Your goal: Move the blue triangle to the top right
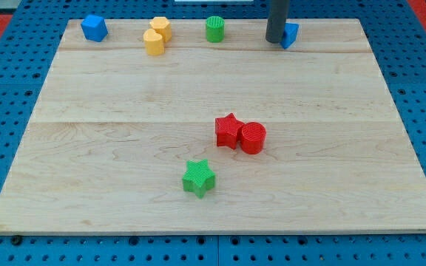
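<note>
The dark rod came down from the view's top edge, and my tip [276, 40] rested on the pale wooden board [331, 185] near its top edge, right of centre. There was no hand or gripper on this arm to be open or closed, only the plain rod. The small blue plastic triangle block [291, 35] sat pressed against the rod's right side, partly hidden behind it, so only its right portion showed. It lay in the top strip of the board, somewhat short of the top right corner.

To the left of the tip along the same top strip stood the green cylinder block [214, 29], apart from the rod. Further left were two yellow blocks touching each other: a yellow hexagon-like block [160, 27] and, just below and left of it, a second yellow block [153, 43] of rounded shape that I could not make out exactly. At the top left corner sat a blue faceted block [93, 28].

Well below, around the board's middle, a red star block [228, 131] touched a red cylinder block [252, 138] on its right. A green star block [198, 178] lay lower still, apart from them. Between the blue triangle and the top right corner only bare wood showed. The board rested on a blue perforated panel [6, 111].
</note>
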